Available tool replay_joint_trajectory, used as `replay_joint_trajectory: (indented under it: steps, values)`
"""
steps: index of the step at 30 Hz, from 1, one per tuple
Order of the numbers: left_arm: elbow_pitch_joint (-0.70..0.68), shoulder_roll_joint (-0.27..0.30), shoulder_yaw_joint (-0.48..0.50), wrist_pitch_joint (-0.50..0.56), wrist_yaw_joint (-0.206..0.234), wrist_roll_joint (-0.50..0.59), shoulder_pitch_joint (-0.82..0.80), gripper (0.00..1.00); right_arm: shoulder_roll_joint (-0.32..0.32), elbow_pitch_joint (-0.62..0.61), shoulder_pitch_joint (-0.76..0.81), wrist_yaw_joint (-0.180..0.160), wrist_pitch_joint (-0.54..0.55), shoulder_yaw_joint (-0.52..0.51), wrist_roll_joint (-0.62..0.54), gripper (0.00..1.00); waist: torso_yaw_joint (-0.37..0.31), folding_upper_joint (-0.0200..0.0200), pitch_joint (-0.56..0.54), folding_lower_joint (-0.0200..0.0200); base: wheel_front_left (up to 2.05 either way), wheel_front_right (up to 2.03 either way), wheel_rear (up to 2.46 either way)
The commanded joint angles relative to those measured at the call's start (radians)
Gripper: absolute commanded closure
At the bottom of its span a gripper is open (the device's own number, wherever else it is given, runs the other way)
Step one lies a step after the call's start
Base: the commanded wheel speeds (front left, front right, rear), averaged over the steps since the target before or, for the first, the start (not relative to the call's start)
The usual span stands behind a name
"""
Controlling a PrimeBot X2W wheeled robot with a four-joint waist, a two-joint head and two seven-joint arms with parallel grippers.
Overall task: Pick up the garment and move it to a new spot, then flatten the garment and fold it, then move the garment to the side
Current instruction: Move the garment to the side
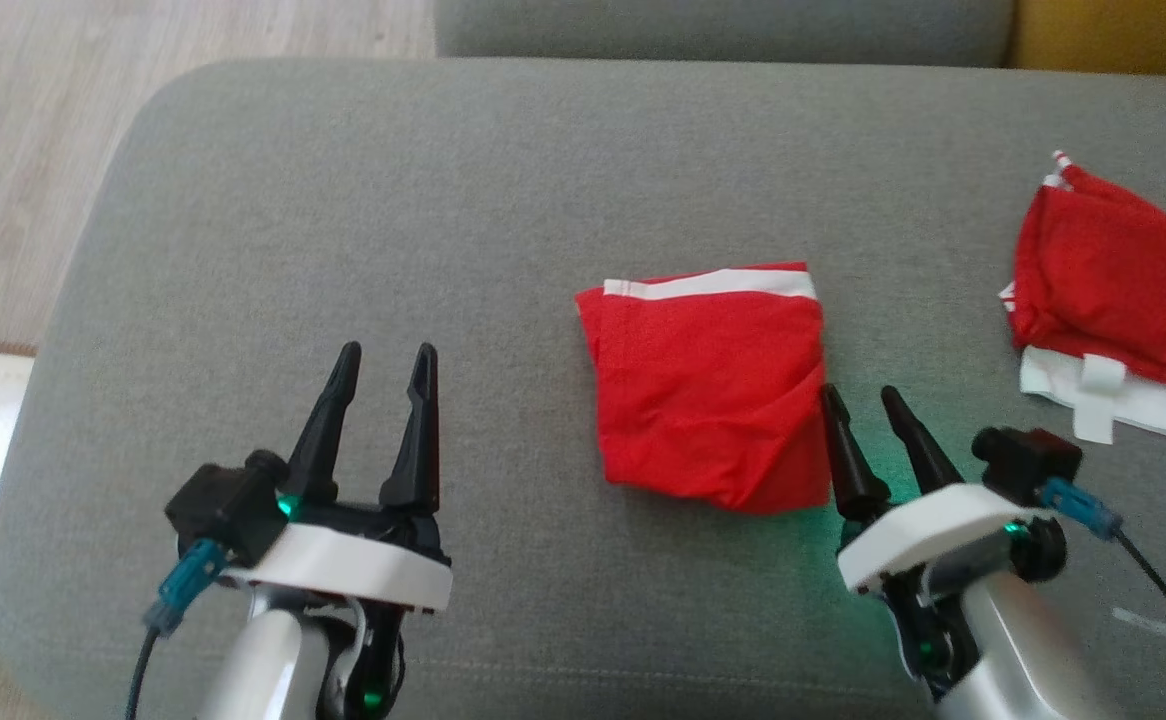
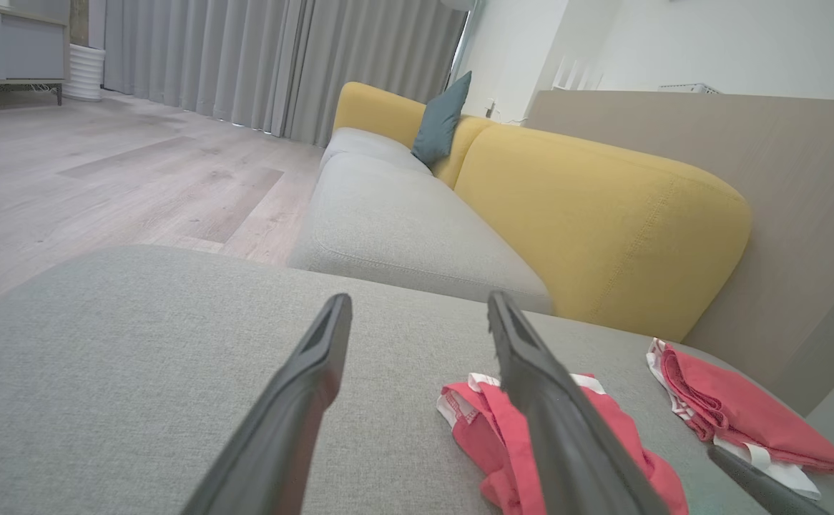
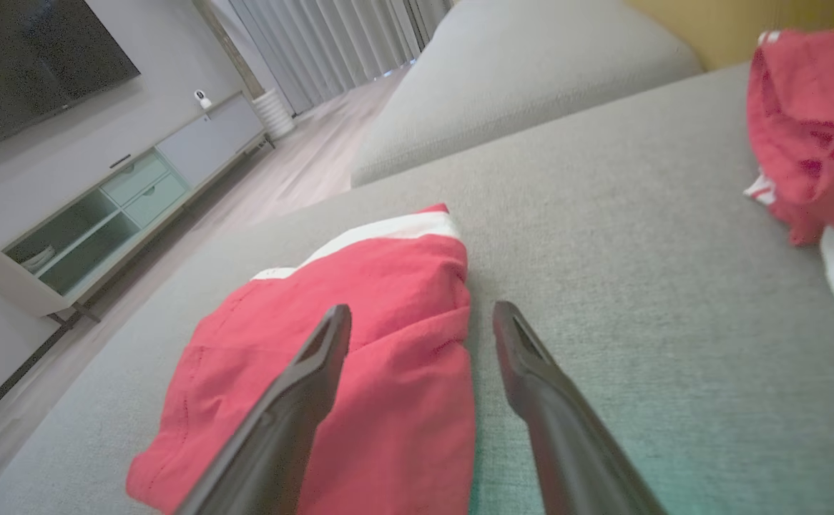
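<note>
- The folded red garment [image 1: 708, 385] lies flat near the middle of the grey cushion [image 1: 393, 200], a little right of centre.
- It is nearly square, with no clear long axis. Its white band runs left to right along the side facing the cushion's far edge.
- The left gripper [image 1: 387, 352] is spread wide and empty near the near edge, well apart from the garment.
- The right gripper [image 1: 858, 394] is also wide and empty, straddling the garment's near right corner.
- A second red garment [image 1: 1113, 290] lies at the right edge.

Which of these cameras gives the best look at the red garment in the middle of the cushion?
The head view: the garment lies whole, seen from above. Left wrist view: a finger crosses the garment. Right wrist view: close, slanted, the garment partly behind a finger.
</note>
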Motion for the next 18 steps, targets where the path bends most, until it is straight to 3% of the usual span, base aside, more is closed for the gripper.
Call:
replay_joint_trajectory:
  steps: [1,13,18]
  values:
    - [-0.029,0.004,0.022,-0.006,-0.009,-0.003,-0.060,0.00,0.002,0.020,-0.073,0.007,0.010,0.036,0.031,0.00,0.022,0.0000,0.025,0.0000,0.00,0.00,0.00]
    - [-0.015,0.004,0.019,-0.006,-0.022,0.002,-0.097,0.00,0.002,0.372,-0.247,0.007,0.006,0.121,0.103,0.00,0.078,0.0000,0.085,0.0000,0.00,0.00,0.00]
    - [-0.013,0.004,0.020,-0.006,-0.023,-0.001,-0.100,0.00,0.002,0.463,-0.283,0.007,0.011,0.150,0.120,0.00,0.089,0.0000,0.093,0.0000,0.00,0.00,0.00]
